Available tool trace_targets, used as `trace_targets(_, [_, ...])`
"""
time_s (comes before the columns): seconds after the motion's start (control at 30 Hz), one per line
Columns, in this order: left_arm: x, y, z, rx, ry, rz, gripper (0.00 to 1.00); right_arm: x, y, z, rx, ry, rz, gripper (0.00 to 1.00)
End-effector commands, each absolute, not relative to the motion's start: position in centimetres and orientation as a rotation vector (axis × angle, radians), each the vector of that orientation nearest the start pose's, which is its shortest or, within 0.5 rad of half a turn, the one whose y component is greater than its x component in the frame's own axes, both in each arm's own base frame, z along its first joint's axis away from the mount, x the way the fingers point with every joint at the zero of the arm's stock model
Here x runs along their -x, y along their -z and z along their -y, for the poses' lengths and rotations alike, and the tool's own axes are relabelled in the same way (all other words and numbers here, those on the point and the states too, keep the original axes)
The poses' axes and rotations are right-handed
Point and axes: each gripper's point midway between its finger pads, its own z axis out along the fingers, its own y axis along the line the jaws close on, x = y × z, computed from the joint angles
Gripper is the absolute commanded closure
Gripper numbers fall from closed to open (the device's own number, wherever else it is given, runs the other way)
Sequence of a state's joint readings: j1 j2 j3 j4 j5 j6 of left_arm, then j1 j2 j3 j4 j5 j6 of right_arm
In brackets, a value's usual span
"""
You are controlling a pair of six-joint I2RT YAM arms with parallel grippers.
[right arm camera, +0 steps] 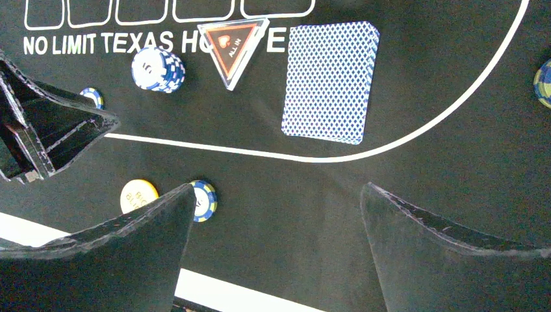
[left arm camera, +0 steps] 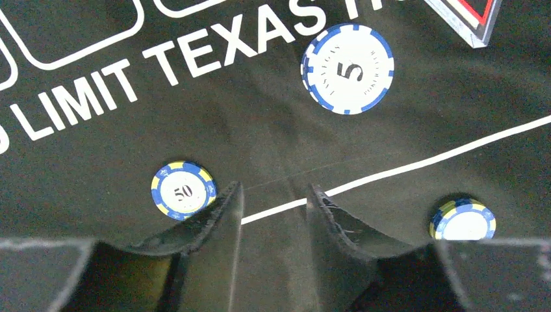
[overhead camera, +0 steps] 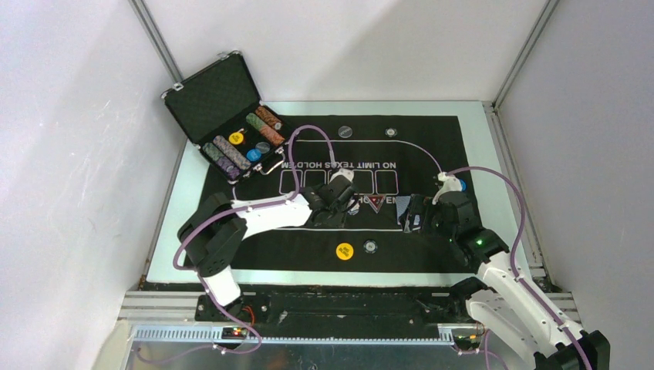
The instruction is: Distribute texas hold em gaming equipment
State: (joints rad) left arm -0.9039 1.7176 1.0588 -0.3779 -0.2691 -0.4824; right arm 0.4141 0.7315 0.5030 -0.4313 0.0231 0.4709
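Observation:
My left gripper hovers low over the black mat, its jaws partly open with only bare mat and a white line between them. A blue-yellow 50 chip lies just left of its left finger. A stack of blue-white 5 chips sits ahead, and another chip lies to the right. My right gripper hangs wide open and empty above the mat. Ahead of it lie the blue-backed deck of cards, the red-black triangle marker, a yellow disc and a chip.
The open black case with rows of chips and a yellow disc stands at the mat's far left corner. Two single chips lie at the far side of the mat. White walls enclose the table.

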Motion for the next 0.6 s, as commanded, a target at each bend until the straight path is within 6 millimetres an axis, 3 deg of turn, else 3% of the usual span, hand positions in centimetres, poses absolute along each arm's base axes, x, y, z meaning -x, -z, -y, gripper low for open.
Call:
trace_targets(0.0, [-26.4,-5.8,27.6,-0.375,0.156,-2.468,0.46,-22.9,-11.7,-11.3,-0.095,-0.450,-2.227,0.00])
trace_targets(0.1, [-26.6,-6.0,26.3,-0.313,0.131,-2.454,0.23,-22.9,-11.7,-11.3,-0.093,-0.450,-2.229,0.00])
trace_targets(0.17, [-26.6,-5.8,25.7,-0.275,0.136,-2.462,0.17,-23.0,-11.6,-11.3,-0.093,-0.452,-2.232,0.00])
trace_targets(0.57, [-27.1,-2.1,22.9,-0.178,0.064,-2.548,0.14,-23.0,-11.4,-11.4,-0.089,-0.451,-2.238,0.00])
